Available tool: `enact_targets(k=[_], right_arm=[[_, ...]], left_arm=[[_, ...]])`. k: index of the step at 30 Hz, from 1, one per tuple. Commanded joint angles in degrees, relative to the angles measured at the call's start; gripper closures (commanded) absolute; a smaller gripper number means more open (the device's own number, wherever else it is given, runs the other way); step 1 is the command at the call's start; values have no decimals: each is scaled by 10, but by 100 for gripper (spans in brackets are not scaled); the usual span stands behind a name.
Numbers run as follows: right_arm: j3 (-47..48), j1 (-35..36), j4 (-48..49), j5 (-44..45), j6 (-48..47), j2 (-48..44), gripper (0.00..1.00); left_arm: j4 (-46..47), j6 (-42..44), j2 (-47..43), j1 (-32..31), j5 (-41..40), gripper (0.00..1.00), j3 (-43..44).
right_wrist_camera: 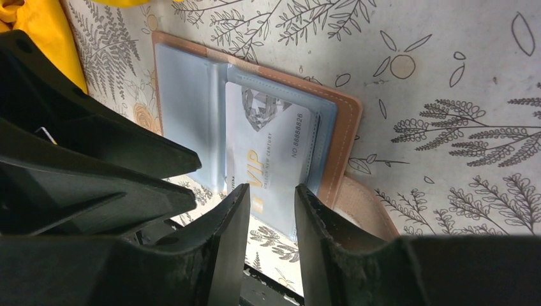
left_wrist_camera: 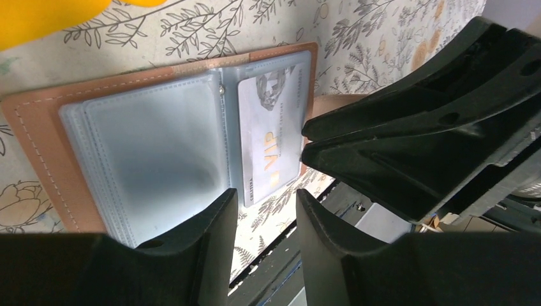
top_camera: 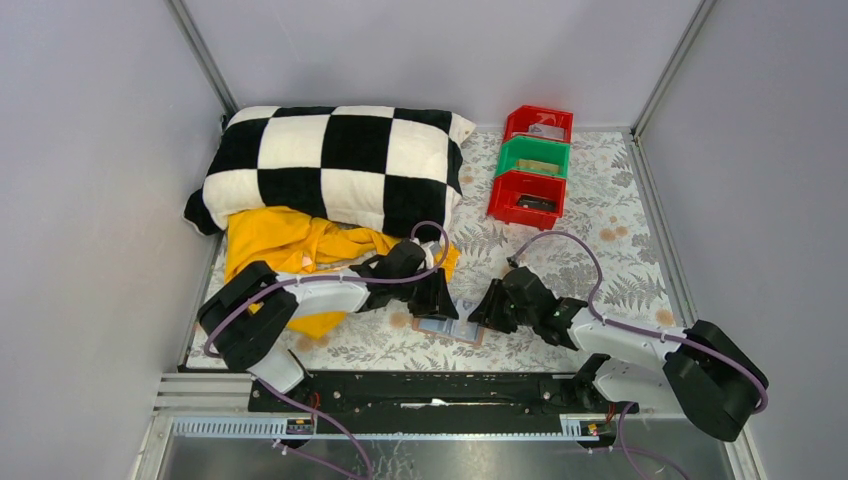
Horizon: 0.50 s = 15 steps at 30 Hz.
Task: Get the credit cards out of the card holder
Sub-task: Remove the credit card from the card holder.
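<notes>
1. counting what you're looking at: one card holder [top_camera: 448,328], one card [right_wrist_camera: 268,146] showing in it, and your two grippers. at the back there's a red bin [top_camera: 538,122], a green bin [top_camera: 533,155] and another red bin [top_camera: 527,197]. there's also one checkered pillow [top_camera: 330,160] and one yellow cloth [top_camera: 280,240].
2. the card holder is lying open, inner side up, on the floral tablecloth [top_camera: 600,250] near the front edge, right between your grippers. in the top view its long axis is running left-right, with the right end tilting a bit nearer the arm bases.
3. the card is sitting in the half closest to your right gripper [right_wrist_camera: 272,189], its long axis crossing the holder's. its near end seems to be poking out past the holder's near edge.
4. looks-wise, the holder is showing tan stitched leather edging and clear grey-blue sleeves, with a small tan tab [right_wrist_camera: 367,204] sticking out at the right end. the card is pale silver-grey with gold "vip" lettering, a diamond graphic and a printed number.
5. your left gripper [left_wrist_camera: 265,194] is hovering by the middle fold at the near edge, jaws parted by a narrow gap and pinching nothing. the right one's jaws are also sitting narrowly apart, with the card's near end showing in the gap. can't tell if it's touching.
</notes>
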Motion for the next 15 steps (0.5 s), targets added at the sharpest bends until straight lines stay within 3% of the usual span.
enact_targets(k=[1, 15], right_arm=[[-2, -6, 25, 1, 5, 10, 61], [-8, -11, 46, -14, 9, 22, 62]], left_arm=[[32, 0, 13, -5, -3, 58, 18], [64, -19, 36, -5, 0, 64, 4]])
